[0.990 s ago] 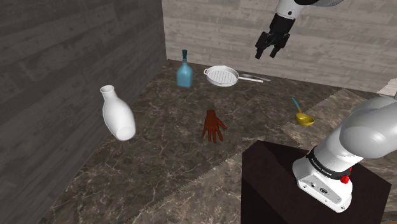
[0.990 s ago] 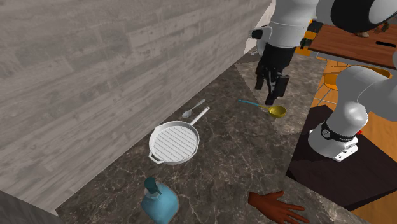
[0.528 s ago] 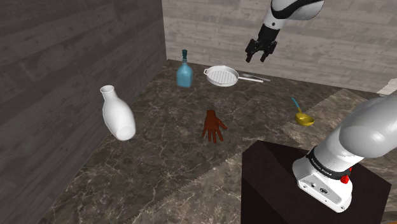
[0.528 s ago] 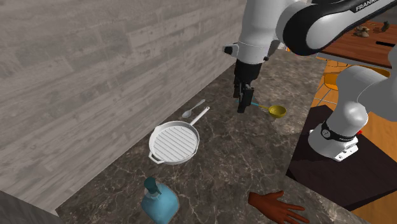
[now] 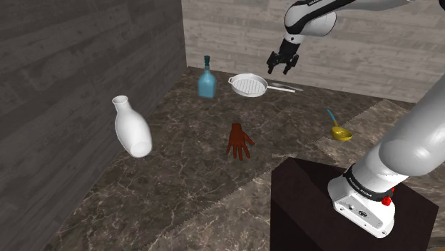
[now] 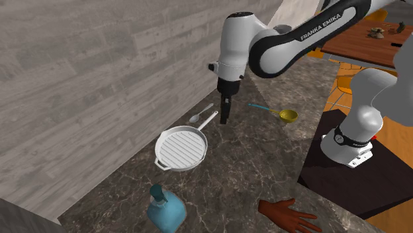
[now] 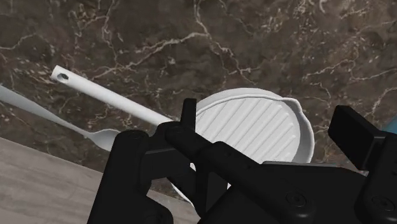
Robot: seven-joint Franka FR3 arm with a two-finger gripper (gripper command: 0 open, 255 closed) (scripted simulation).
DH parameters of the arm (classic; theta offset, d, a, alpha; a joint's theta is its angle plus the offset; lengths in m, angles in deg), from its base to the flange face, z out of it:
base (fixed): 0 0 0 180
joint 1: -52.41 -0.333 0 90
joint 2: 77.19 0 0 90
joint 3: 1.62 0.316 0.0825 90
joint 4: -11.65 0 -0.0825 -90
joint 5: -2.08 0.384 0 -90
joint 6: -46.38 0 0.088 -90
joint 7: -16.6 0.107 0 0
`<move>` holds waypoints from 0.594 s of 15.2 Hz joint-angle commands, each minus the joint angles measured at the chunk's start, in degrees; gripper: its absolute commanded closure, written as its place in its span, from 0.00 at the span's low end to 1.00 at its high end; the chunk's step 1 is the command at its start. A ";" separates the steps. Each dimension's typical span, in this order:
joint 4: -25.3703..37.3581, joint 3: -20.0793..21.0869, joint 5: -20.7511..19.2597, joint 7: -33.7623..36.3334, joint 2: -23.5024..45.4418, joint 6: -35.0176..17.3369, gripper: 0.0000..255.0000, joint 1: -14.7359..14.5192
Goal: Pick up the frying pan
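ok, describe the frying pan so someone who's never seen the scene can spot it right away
Start at the dark marbled counter and follow it to the pale plank wall at the back. The frying pan lies flat there, between the blue bottle and a white spoon. Unlike them, it is a shallow white disc with a ribbed floor and a long straight handle.

We find a home kitchen: dark marbled counter (image 5: 185, 178), plank walls (image 5: 71, 57), a frying pan (image 6: 181, 149), spoon (image 6: 200, 114) and ladle (image 6: 287, 116) laid out.
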State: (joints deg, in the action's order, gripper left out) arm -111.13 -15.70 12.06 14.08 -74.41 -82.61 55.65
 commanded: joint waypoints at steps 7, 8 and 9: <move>13.44 -0.35 6.91 -2.61 17.53 -3.01 0.00 3.37; 15.38 -0.25 7.66 -2.81 19.71 -3.12 0.00 3.97; 17.40 -0.14 8.37 -2.96 21.89 -3.16 0.00 4.58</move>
State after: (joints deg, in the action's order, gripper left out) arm -95.47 -15.80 19.58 11.76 -54.62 -85.59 59.36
